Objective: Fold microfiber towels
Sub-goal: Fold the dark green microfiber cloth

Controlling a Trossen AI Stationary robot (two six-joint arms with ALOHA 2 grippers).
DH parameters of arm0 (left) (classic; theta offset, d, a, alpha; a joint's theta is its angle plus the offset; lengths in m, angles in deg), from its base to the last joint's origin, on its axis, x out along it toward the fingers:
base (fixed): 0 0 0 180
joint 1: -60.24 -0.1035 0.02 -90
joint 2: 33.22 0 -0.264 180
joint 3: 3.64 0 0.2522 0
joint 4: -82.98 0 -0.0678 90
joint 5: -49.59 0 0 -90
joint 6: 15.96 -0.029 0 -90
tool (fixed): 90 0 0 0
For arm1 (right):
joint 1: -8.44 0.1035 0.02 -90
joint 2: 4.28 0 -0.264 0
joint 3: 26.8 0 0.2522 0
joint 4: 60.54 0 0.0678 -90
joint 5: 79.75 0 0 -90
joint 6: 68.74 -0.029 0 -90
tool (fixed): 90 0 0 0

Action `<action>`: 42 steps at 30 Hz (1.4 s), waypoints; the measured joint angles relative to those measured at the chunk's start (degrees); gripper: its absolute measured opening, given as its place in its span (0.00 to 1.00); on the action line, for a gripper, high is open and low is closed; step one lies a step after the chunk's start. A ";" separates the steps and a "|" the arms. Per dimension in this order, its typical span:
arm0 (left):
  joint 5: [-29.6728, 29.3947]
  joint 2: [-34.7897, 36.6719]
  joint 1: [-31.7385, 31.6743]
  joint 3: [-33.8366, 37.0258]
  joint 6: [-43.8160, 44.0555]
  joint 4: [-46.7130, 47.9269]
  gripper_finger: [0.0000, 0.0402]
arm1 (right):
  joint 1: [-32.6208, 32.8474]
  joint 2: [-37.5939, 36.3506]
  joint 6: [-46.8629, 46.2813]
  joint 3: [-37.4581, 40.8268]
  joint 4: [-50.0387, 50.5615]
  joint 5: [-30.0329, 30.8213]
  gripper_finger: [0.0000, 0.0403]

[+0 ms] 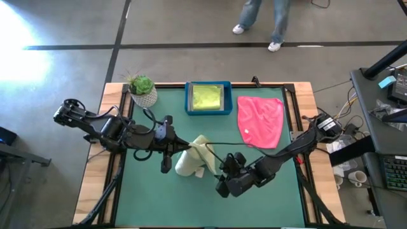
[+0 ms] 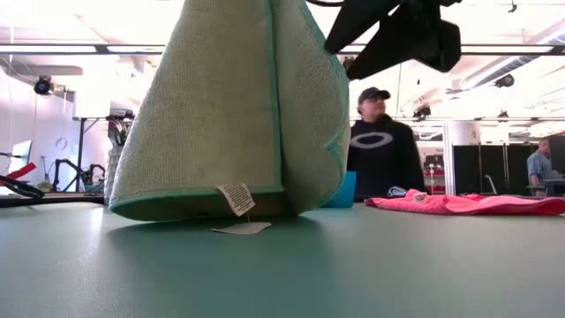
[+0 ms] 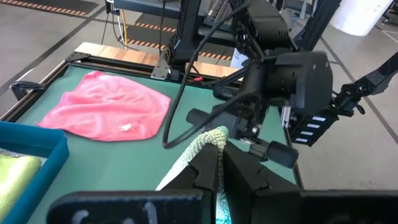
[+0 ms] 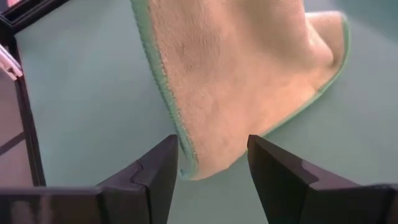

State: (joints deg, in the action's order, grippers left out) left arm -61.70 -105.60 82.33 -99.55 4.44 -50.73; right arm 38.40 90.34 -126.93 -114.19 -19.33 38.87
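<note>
The pale sage green towel hangs like a tent, with its lower hemmed edge and label on the green table. My left gripper, coming from the table's left, is shut on the towel's top. My right gripper is open on the towel's right side. Its two fingers stand on either side of the towel's hanging hemmed corner, and no touch shows. A hot pink towel lies spread at the far right. A lime green towel lies in the blue tray. My left gripper pinches the sage towel's raised top part between its two fingers. The fingers come roughly level from the table's left. The towel hangs slack below them, with its lower edge resting on the table. One layer or several, I cannot tell.
A blue tray stands at the far middle and a potted plant at the far left corner. A person stands beyond the table's far edge. Bare green table lies near the front edge.
</note>
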 joint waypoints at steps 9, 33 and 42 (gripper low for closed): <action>0.02 0.00 0.00 0.00 -0.09 0.04 0.00 | -0.01 5.87 -2.50 0.04 -3.84 -1.12 0.43; 0.10 0.00 0.00 0.04 -0.14 8.10 0.00 | 0.25 1.72 -0.74 -1.42 3.33 2.44 0.02; 0.21 0.00 0.00 0.07 -0.12 14.02 0.00 | 0.28 1.02 2.76 -12.02 21.91 1.42 0.02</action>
State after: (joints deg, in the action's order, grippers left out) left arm -61.50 -105.60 82.33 -99.49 4.32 -36.71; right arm 38.68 91.36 -124.17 -126.21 2.58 40.29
